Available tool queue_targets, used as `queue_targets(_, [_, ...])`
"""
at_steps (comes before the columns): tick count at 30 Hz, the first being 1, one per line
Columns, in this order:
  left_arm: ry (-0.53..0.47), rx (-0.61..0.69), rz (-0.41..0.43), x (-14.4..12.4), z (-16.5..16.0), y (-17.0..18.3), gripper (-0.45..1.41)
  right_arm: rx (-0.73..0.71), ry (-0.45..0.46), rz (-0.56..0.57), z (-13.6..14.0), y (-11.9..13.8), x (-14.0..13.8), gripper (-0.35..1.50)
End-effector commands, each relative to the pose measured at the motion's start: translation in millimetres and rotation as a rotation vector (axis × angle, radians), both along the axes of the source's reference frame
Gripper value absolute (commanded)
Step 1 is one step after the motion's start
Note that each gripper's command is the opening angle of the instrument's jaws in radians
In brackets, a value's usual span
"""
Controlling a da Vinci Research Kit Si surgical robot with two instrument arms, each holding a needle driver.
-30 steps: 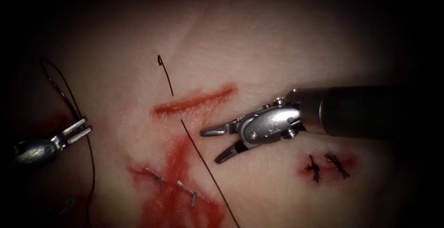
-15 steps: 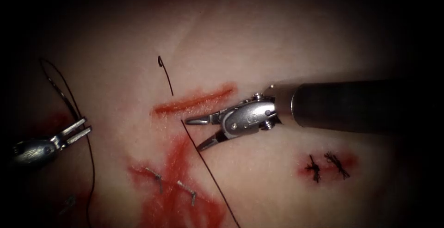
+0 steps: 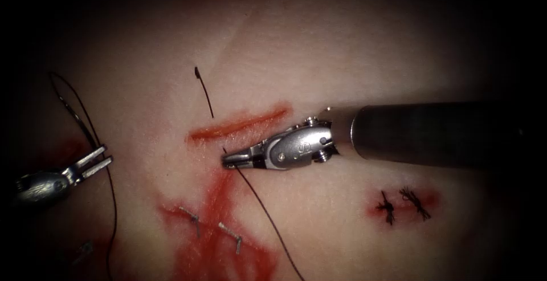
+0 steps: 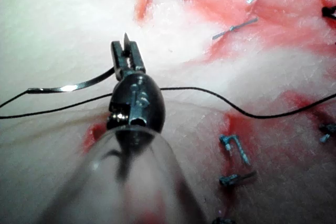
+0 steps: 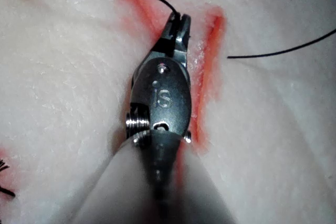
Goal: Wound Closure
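Thread (image 3: 259,201) sits clamped in my right pincer (image 3: 229,160), whose jaws are closed on the strand just at the 6 o'clock side of the cut (image 3: 239,124), where the thread comes out of the tissue (image 3: 342,47). From the grip the strand runs toward 5 o'clock beside the red fluid (image 3: 219,241). A short free end of thread (image 3: 203,90) lies at 12 o'clock of the cut. My left pincer (image 3: 97,161) waits well apart at 9 o'clock with its jaws narrowly parted; I see them holding the curved needle (image 4: 73,86) near one end, clear of the tissue. Grey-blue tied stitches lie in the red fluid at 6 o'clock, and two dark knots (image 3: 399,204) sit at 4 o'clock
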State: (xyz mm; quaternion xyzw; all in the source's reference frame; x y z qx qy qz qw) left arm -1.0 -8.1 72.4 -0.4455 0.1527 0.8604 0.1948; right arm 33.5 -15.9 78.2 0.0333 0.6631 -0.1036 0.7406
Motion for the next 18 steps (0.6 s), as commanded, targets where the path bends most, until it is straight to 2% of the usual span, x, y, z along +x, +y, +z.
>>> queue_targets(1, [-0.001, 0.0, 0.001, -0.5, 0.7, 0.0, -0.45, 0.002, 0.006, -0.01, 0.2, -1.0, 0.2, -0.35])
queue_targets(5, [-0.001, -0.001, 0.001, -0.5, 0.7, 0.0, -0.45, 0.0, 0.028, -0.055, -1.5, -4.0, -0.6, -0.35])
queue_targets(13, [-0.001, -0.001, 0.0, -0.5, 0.7, 0.0, -0.45, 0.05, -0.008, -0.147, -4.6, -8.6, -1.1, -0.35])
queue_targets(18, [-0.001, -0.001, 0.0, -0.5, 0.8, 0.0, -0.45, 0.086, -0.034, -0.191, -5.7, -9.8, -1.8, -0.35])
